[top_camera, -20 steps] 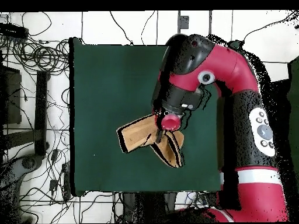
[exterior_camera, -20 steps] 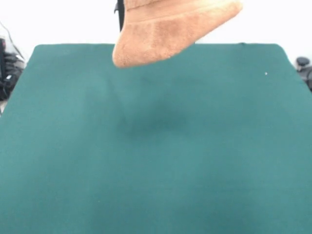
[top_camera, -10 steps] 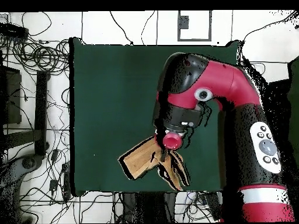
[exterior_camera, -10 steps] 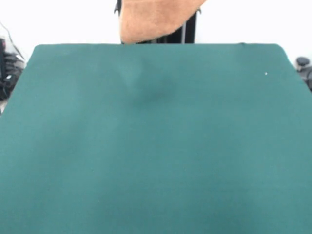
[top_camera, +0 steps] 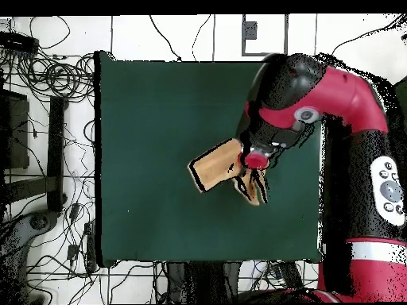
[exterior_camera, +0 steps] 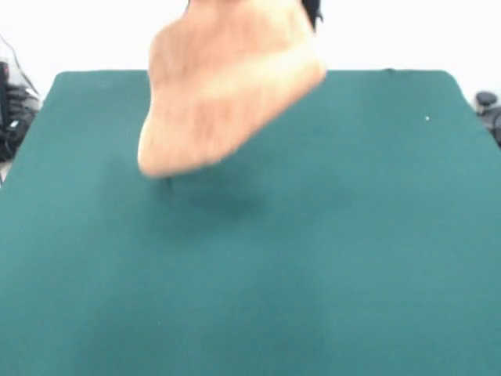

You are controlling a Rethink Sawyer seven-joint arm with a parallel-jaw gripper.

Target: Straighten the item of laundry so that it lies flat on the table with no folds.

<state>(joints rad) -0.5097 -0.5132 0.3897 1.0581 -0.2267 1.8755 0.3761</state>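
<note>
The tan-orange terry towel [exterior_camera: 227,86] hangs crumpled in the air over the far middle of the dark green table [exterior_camera: 352,251]. It is blurred, and its lowest corner is just above the cloth at the left. In the overhead view the towel [top_camera: 215,167] sticks out to the left from under the arm's head. My gripper [top_camera: 253,165] is shut on the towel's upper part; the arm hides it from above. In the front view the gripper is above the top edge. The towel is bunched with folds, not spread.
The red and black arm [top_camera: 350,103] reaches over the table's right side in the overhead view. Cables and equipment [top_camera: 48,87] lie on the floor left of the table. Dark gear stands at the front view's left edge [exterior_camera: 16,110] and right edge [exterior_camera: 487,106].
The arm has swung to the right in the overhead view. The towel, carried with it, now hangs lower and closer in the front view and is swinging.
</note>
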